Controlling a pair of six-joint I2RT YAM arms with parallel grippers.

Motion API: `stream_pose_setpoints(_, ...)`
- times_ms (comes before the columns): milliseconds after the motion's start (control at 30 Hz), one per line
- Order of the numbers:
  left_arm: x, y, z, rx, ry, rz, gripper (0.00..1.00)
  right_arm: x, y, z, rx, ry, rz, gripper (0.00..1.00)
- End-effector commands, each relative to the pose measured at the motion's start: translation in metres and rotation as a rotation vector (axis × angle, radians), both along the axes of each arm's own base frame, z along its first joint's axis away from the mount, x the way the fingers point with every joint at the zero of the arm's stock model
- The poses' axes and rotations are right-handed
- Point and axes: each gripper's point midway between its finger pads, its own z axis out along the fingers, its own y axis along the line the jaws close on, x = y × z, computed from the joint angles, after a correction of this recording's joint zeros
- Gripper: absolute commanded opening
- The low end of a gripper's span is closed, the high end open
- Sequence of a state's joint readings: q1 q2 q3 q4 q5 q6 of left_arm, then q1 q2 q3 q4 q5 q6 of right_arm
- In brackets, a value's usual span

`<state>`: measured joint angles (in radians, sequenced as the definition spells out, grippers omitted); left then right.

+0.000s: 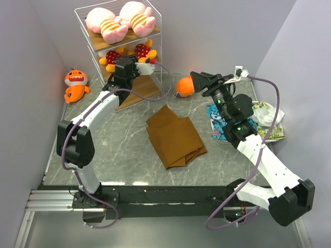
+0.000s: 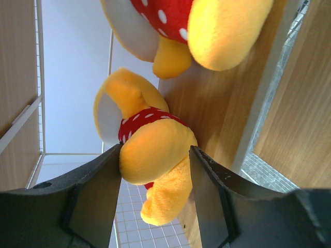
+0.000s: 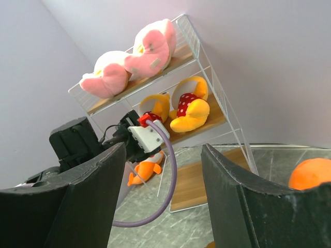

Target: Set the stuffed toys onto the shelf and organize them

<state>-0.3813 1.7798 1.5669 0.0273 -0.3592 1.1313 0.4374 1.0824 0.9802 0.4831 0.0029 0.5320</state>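
The white wire shelf (image 1: 158,32) stands at the back. Two pink striped toys (image 1: 106,23) (image 1: 135,16) lie on its top board. Two yellow toys in red polka dots are on the middle board. My left gripper (image 1: 138,63) reaches into that level and is part open at the right yellow toy (image 2: 150,150). The other yellow toy (image 2: 222,31) lies beside it. My right gripper (image 1: 195,82) is open and empty, just right of an orange shark (image 1: 184,87) on the table. A second shark (image 1: 76,85) lies at the far left.
A folded brown cloth (image 1: 175,135) lies mid-table. A colourful fabric pile (image 1: 258,120) sits under and beside my right arm. Walls close in on both sides. The shelf's bottom board (image 3: 191,183) is bare.
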Motion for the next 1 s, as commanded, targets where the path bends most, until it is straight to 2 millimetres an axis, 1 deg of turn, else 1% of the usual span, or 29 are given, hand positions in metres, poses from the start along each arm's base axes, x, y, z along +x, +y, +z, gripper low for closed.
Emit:
stream_pose_setpoints(0,-0.009,0.001,0.039,-0.047,-0.071,0.014,0.56,-0.007,-0.011,0.009,0.002,-0.038,-0.035,0.68)
stream_pose_setpoints(33,-0.009,0.0,0.042,-0.048,-0.073,0.014,0.54,-0.007,-0.012,0.009,0.002,-0.038,-0.035,0.68)
stream_pose_setpoints(67,-0.008,0.0,0.04,-0.046,-0.065,0.017,0.53,-0.008,-0.011,0.009,0.001,-0.038,-0.032,0.68)
stream_pose_setpoints(133,-0.008,-0.001,0.044,-0.052,-0.075,0.022,0.53,-0.009,-0.012,0.01,0.0,-0.041,-0.033,0.68)
stream_pose_setpoints(267,-0.011,-0.005,0.046,-0.06,-0.078,0.015,0.55,-0.01,-0.013,0.006,0.002,-0.037,-0.035,0.68)
stream_pose_setpoints(367,-0.014,-0.005,0.054,-0.087,-0.102,0.025,0.6,-0.011,-0.013,0.006,-0.001,-0.033,-0.034,0.68)
stream_pose_setpoints(400,-0.015,-0.005,0.052,-0.098,-0.104,0.026,0.62,-0.009,-0.012,0.004,-0.005,-0.028,-0.034,0.68)
stream_pose_setpoints(433,-0.017,-0.007,0.058,-0.126,-0.127,0.021,0.63,-0.01,-0.011,0.006,-0.005,-0.03,-0.03,0.68)
stream_pose_setpoints(467,-0.023,-0.01,0.064,-0.176,-0.139,0.001,0.64,-0.009,-0.011,0.004,-0.009,-0.018,-0.029,0.68)
stream_pose_setpoints(500,-0.026,-0.01,0.064,-0.202,-0.14,-0.005,0.67,-0.008,-0.011,0.002,-0.009,-0.009,-0.032,0.68)
stream_pose_setpoints(533,-0.029,-0.011,0.058,-0.221,-0.136,-0.01,0.68,-0.008,-0.012,0.002,-0.006,-0.006,-0.034,0.68)
stream_pose_setpoints(567,-0.038,-0.012,0.067,-0.279,-0.152,-0.027,0.69,-0.01,-0.012,0.002,0.0,-0.008,-0.031,0.68)
stream_pose_setpoints(600,-0.043,-0.012,0.057,-0.304,-0.134,-0.032,0.7,-0.012,-0.013,0.003,0.004,-0.011,-0.03,0.68)
stream_pose_setpoints(633,-0.049,-0.014,0.056,-0.342,-0.131,-0.042,0.71,-0.012,-0.013,0.002,0.005,-0.009,-0.029,0.68)
stream_pose_setpoints(667,-0.061,-0.014,0.066,-0.432,-0.144,-0.063,0.72,-0.014,-0.014,0.002,0.008,-0.006,-0.028,0.68)
stream_pose_setpoints(700,-0.068,-0.015,0.066,-0.471,-0.142,-0.071,0.73,-0.015,-0.014,0.001,0.006,-0.003,-0.028,0.68)
stream_pose_setpoints(733,-0.074,-0.014,0.048,-0.496,-0.116,-0.068,0.74,-0.015,-0.015,-0.002,0.007,0.002,-0.031,0.68)
stream_pose_setpoints(767,-0.087,-0.01,0.061,-0.582,-0.155,-0.074,0.75,-0.015,-0.016,-0.005,0.003,0.012,-0.033,0.68)
stream_pose_setpoints(800,-0.093,-0.007,0.043,-0.608,-0.132,-0.061,0.77,-0.018,-0.017,-0.005,0.004,0.011,-0.038,0.68)
stream_pose_setpoints(833,-0.105,-0.003,0.052,-0.661,-0.157,-0.062,0.78,-0.017,-0.019,-0.01,0.004,0.026,-0.047,0.68)
stream_pose_setpoints(867,-0.11,-0.003,0.048,-0.76,-0.147,-0.049,0.8,-0.018,-0.022,-0.013,0.003,0.034,-0.057,0.68)
stream_pose_setpoints(900,-0.115,-0.002,0.037,-0.803,-0.114,-0.028,0.83,-0.02,-0.023,-0.013,0.005,0.033,-0.06,0.68)
stream_pose_setpoints(933,-0.119,0.003,0.036,-0.86,-0.112,-0.007,0.84,-0.02,-0.024,-0.018,0.003,0.041,-0.065,0.68)
stream_pose_setpoints(967,-0.127,0.005,0.041,-0.985,-0.116,0.012,0.86,-0.023,-0.026,-0.016,0.005,0.035,-0.069,0.68)
